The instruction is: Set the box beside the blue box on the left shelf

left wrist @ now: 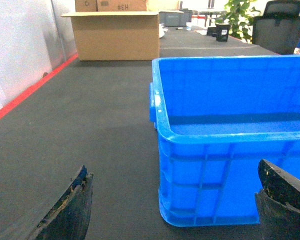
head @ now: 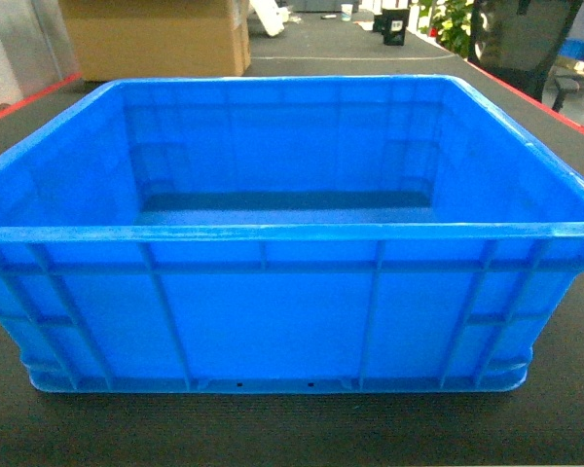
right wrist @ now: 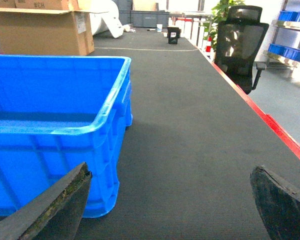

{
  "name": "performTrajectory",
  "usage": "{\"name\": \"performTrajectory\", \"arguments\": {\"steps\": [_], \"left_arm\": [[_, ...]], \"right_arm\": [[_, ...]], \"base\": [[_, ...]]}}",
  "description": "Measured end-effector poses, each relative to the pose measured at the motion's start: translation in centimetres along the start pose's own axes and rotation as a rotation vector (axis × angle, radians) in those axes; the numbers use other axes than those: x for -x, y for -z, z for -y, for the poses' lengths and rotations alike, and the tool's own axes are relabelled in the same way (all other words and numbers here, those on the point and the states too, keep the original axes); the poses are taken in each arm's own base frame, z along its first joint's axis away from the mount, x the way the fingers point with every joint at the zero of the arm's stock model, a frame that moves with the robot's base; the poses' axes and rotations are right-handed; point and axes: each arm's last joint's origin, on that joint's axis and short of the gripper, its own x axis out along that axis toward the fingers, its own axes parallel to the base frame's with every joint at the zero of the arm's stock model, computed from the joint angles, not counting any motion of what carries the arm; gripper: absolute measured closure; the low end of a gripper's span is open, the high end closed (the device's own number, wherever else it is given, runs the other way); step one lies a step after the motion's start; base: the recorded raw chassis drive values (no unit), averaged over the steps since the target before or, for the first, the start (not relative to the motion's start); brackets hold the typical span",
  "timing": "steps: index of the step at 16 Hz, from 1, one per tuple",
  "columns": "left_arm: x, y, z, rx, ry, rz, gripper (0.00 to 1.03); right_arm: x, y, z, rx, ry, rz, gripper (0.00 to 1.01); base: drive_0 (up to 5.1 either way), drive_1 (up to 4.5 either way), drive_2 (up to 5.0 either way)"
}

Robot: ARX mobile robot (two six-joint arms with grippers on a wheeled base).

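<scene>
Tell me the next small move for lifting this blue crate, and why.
Probably bring both arms inward to the blue crate's short ends. The left gripper and right gripper are both open and hold nothing; each wrist view shows only a near corner of the crate between its fingers. The crate sits empty on the dark table, so the side rims are free to grasp.

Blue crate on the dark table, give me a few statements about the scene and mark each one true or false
1. The blue crate is empty. True.
2. The left gripper grips the crate's rim. False: it is open and touches nothing.
3. A cardboard box stands beyond the crate. True.
4. The right gripper is shut. False: its fingers are spread wide.
5. The crate lies upside down. False: it stands upright on the table.
</scene>
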Motion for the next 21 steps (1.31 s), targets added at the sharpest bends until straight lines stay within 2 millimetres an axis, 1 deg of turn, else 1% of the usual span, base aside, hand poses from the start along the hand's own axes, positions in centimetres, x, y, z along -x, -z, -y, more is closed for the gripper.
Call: {"name": "performTrajectory", "arguments": {"steps": [21], "left_arm": [[0.00, -0.01, 0.00, 0.000, 0.000, 0.002, 0.05]], "right_arm": [[0.00, 0.02, 0.00, 0.000, 0.000, -0.002, 0.03]], "base": [[0.0, 0.00, 0.0]]}}
